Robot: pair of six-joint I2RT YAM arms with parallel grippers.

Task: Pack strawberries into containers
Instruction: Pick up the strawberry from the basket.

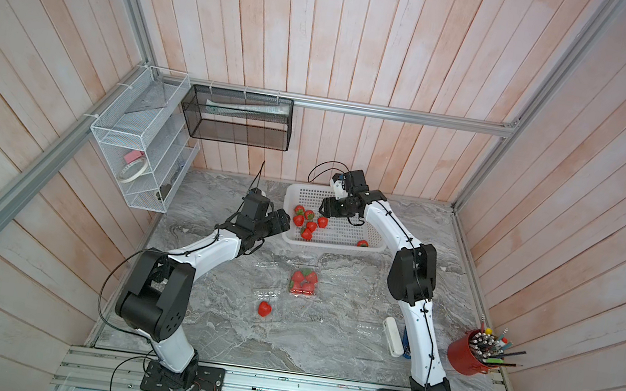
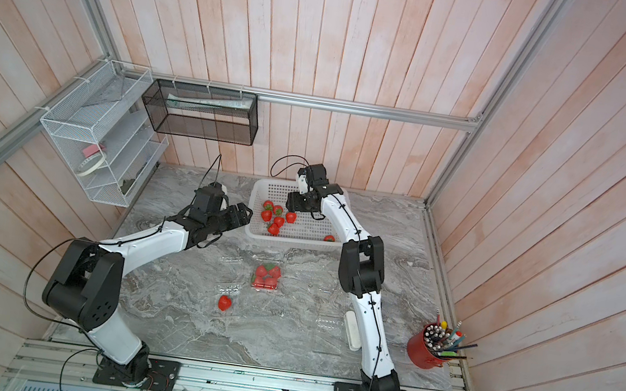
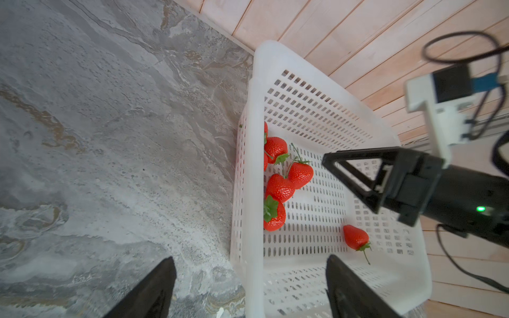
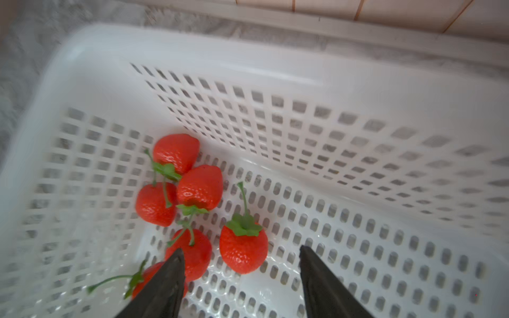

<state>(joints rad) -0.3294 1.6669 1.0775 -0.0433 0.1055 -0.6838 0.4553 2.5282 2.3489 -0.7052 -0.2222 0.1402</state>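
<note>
Right tool (image 4: 241,247): mine, jaws spread and empty, down inside the white basket (image 4: 248,55), lined up on the nearest strawberry (image 4: 243,250), which lies slightly apart from its cluster.
Left tool (image 3: 250,257): also spread wide and empty, hanging over the basket's left end wall.
Strawberries (image 1: 305,220): most lie bunched at the basket's left end, and a single berry (image 1: 362,243) lies alone near its front right corner. The basket sits at the far edge of the tabletop (image 1: 198,335).
Containers: one clear container (image 1: 304,283) near the tabletop's middle holds a tight red batch. A loose berry (image 1: 264,308) lies nearer the front edge (inside a clear box or not, I cannot tell).
Handling: I judge them light, glossy and rounded, likely to squirt out of a hard pinch. The thin stems cross over neighbouring berries.
Where to hold: across the widest part of the body, below the green cap, never by the stem.
Risk: a hooked stem dragging a neighbour up with it.
</note>
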